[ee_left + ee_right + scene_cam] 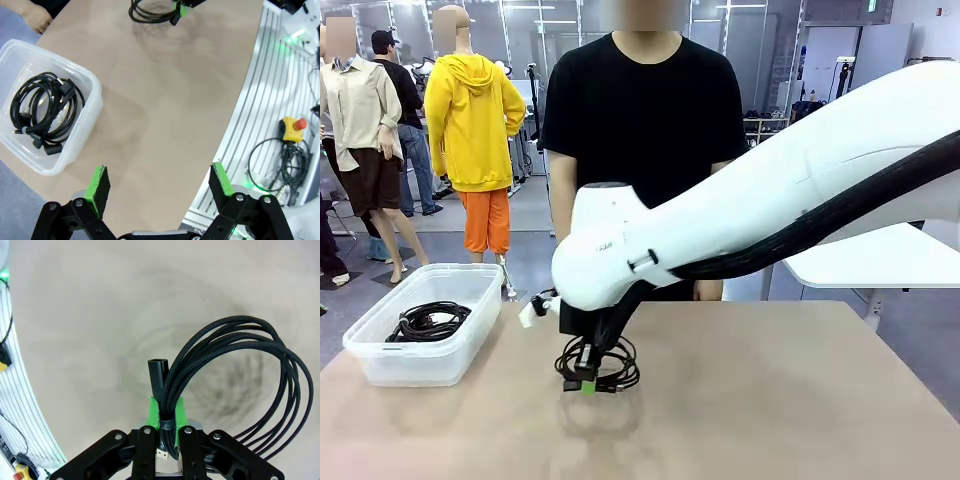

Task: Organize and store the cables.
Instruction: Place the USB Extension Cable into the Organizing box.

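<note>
A coiled black cable (600, 366) hangs just above the tan table, pinched by my right gripper (586, 383), which is shut on it. In the right wrist view the cable (240, 385) loops out to the right from between the green pads (154, 412), with a plug end sticking up beside them. The same coil (150, 11) and right gripper (181, 9) sit at the top of the left wrist view. Another coiled cable (428, 321) lies inside the clear plastic bin (380, 365), also seen as the cable (44, 112) in the bin (90, 120). My left gripper (160, 185) hovers open above the table's near edge.
A person in a black shirt (645, 110) stands at the far side of the table, a hand (35, 19) near the bin's corner. A slatted metal ledge with a red stop button (294, 127) and loose wires (285, 167) runs along the robot's side.
</note>
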Available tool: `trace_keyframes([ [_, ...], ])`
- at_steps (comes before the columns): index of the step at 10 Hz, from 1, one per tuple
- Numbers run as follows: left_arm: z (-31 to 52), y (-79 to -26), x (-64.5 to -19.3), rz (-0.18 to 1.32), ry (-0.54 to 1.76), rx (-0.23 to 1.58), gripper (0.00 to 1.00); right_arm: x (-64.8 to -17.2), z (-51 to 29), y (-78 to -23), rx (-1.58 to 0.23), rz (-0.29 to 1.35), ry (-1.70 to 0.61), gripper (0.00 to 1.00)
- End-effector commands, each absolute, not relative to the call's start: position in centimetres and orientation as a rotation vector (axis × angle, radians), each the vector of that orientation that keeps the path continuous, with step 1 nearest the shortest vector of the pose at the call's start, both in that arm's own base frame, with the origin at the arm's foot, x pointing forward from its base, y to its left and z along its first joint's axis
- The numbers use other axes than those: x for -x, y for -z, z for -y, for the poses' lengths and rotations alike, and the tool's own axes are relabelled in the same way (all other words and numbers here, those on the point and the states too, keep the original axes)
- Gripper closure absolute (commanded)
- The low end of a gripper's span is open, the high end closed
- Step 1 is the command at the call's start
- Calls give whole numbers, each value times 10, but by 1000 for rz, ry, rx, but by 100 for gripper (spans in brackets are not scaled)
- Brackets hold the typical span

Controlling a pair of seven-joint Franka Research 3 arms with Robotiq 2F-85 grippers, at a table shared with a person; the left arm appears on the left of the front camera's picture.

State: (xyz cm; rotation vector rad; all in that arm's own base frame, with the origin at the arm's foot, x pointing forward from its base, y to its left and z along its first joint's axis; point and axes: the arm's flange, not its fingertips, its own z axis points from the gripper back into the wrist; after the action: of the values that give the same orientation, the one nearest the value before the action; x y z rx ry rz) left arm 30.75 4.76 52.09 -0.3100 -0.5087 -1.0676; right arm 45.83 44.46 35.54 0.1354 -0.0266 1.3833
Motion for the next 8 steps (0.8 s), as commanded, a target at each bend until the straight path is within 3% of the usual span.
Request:
trace_keyframes([
  [1,-46,-516,-307,534,1072,312,0,-464,-457,-338,-109,3,-1357,100],
  [2,-46,-516,-307,534,1072,312,0,-463,-458,-327,-122,-9,-1347,100],
  [3,-46,-516,-307,534,1072,312,0,-462,-459,-322,-135,-8,-1336,84],
  [4,-46,-516,-307,534,1072,312,0,-460,-460,-325,-156,-5,-1335,52],
  [5,-46,-516,-307,534,1072,312,0,-461,-457,-330,-152,19,-1333,48],
  [6,-46,-516,-307,534,1072,312,0,-462,-451,-333,-163,13,-1322,16],
  [7,-46,-516,-307,534,1072,312,0,-460,-445,-338,-173,23,-1321,11],
  [8,-48,-521,-307,509,1067,310,0,-458,-437,-344,-191,33,-1326,0],
])
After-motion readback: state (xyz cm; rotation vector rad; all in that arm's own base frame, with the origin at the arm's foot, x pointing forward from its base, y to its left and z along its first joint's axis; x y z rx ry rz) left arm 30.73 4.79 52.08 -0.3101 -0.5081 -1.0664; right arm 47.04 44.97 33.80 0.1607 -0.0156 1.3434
